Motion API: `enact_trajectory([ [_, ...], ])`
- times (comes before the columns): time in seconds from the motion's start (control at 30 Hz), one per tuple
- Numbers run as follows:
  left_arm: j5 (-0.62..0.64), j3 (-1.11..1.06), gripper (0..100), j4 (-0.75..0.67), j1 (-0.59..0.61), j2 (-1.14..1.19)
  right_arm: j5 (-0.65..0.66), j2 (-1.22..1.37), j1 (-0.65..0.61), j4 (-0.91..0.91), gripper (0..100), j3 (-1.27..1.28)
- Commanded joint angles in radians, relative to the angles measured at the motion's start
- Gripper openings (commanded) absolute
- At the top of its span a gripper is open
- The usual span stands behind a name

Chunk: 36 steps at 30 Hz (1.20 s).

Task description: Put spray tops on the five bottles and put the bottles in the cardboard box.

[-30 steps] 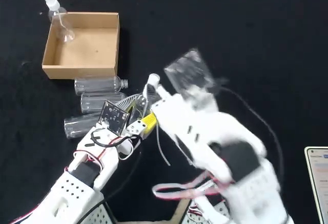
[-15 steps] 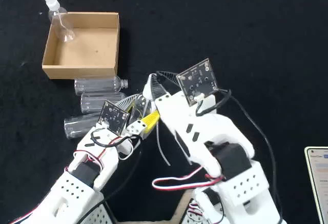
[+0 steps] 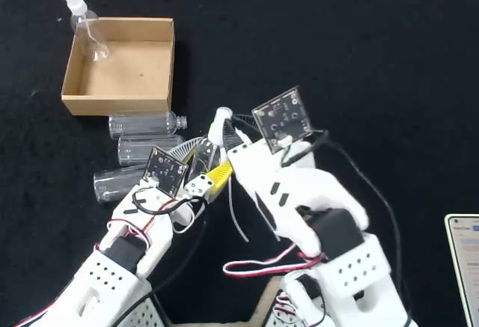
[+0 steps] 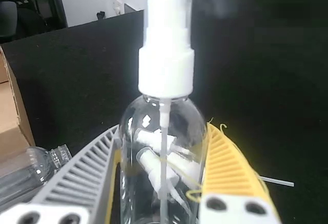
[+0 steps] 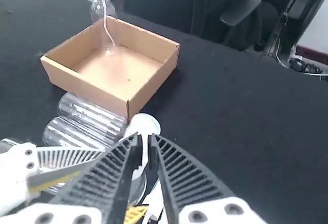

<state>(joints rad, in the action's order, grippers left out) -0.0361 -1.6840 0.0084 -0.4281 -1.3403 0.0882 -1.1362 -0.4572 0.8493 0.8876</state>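
Note:
My left gripper (image 3: 203, 164) is shut on a clear bottle (image 4: 163, 147), which stands upright between its grey and yellow fingers. A white spray top (image 4: 166, 60) sits on the bottle's neck, its tube hanging inside. My right gripper (image 3: 224, 131) comes in from above, its dark fingers (image 5: 120, 165) shut beside that spray top (image 5: 143, 125). The cardboard box (image 3: 69, 91) lies at the far left with one capped bottle (image 3: 84, 26) leaning in its far corner. Three uncapped bottles (image 3: 146, 125) lie side by side in front of the box.
A thin white tube (image 3: 235, 215) lies loose on the black cloth between the two arms. A tablet's edge (image 3: 464, 260) shows at the right border. Office chairs (image 5: 246, 14) stand beyond the table's far side.
My right wrist has turned around the spray top, its camera board swinging to the right and then slightly back. The left arm and the bottle have stayed still.

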Motion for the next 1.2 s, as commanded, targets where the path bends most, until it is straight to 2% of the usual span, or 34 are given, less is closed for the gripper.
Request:
enact_trajectory([
  [0.0, -0.002, -0.022, 12, -0.021, 0.002, -0.014, 0.009, -0.059, 0.044, 0.129, 1.1, -0.199],
  [0.1, -0.006, -0.022, 12, -0.021, 0.002, -0.014, 0.008, -0.048, 0.133, 0.175, 1.1, -0.246],
  [0.2, -0.006, -0.022, 12, -0.021, 0.013, -0.014, 0.008, -0.001, 0.212, 0.144, 1.1, -0.176],
  [0.33, -0.008, -0.016, 12, -0.021, 0.045, -0.014, -0.003, 0.125, 0.298, -0.08, 1.1, 0.036],
  [0.43, -0.008, -0.012, 12, -0.021, 0.087, -0.014, -0.103, 0.208, 0.318, -0.298, 1.1, 0.216],
  [0.57, -0.008, 0.025, 12, -0.021, 0.154, -0.014, -0.176, 0.266, 0.319, -0.52, 1.1, 0.38],
  [0.8, -0.006, 0.137, 12, -0.023, 0.312, -0.012, -0.176, 0.331, 0.301, -0.694, 1.1, 0.49],
  [0.97, 0.002, 0.3, 12, -0.023, 0.423, -0.002, -0.173, 0.4, 0.221, -0.726, 1.1, 0.492],
  [1.17, -0.005, 0.467, 12, -0.023, 0.463, 0.112, -0.109, 0.443, 0.192, -0.727, 1.1, 0.473],
])
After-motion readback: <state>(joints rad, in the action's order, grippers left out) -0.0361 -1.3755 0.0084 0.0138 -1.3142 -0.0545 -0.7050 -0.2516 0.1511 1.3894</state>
